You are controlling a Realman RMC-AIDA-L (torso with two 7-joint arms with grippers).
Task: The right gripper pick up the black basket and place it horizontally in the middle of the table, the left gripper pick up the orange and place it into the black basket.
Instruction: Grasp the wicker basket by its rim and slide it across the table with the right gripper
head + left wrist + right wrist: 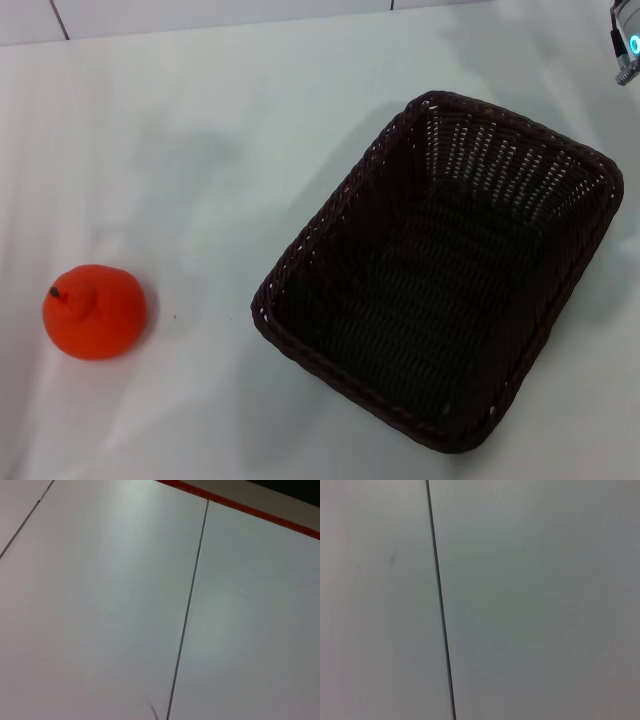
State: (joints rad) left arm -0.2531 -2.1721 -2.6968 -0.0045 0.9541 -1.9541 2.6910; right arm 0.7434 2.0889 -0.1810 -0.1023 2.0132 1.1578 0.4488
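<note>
Head view: right gripper at far right edge, well above black basket.

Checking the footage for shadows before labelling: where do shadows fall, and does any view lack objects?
Head view: soft grey shadows lie on the table behind the orange and beside the black basket, whose inside is dark. Left wrist and right wrist views: only plain white surface with a thin dark seam; the left also shows a red edge strip.
</note>
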